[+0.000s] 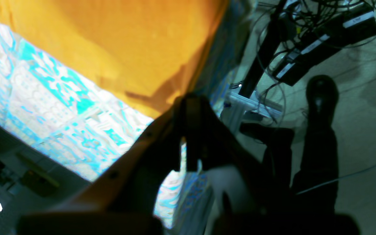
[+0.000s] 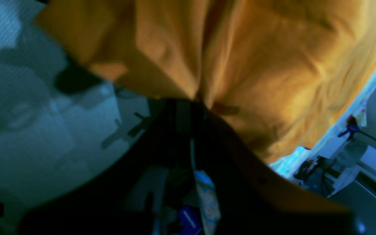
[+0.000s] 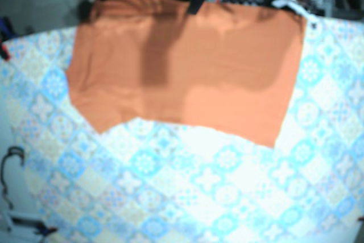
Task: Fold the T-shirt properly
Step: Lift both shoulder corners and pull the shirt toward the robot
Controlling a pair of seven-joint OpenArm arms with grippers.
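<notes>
- Right gripper (image 2: 197,99): the jaws are clamped on the orange T-shirt (image 2: 273,65), and the cloth bunches into folds at the tips.
- Left gripper (image 1: 189,98): the jaws are pressed together on the shirt's edge, which runs straight into the tips.
- The T-shirt lies spread flat on the patterned tablecloth (image 3: 199,186), along the arms' side of the table.

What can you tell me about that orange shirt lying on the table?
The T-shirt is plain orange, soft-looking cloth, spread out mostly flat on the blue-and-white patterned tablecloth, at the side of the table by the arms. Its free edge runs unevenly. A darker band, seemingly shadow, crosses it. Creases gather where the right gripper pinches its edge. The left gripper sits at another edge; whether it grips is unclear.
</notes>
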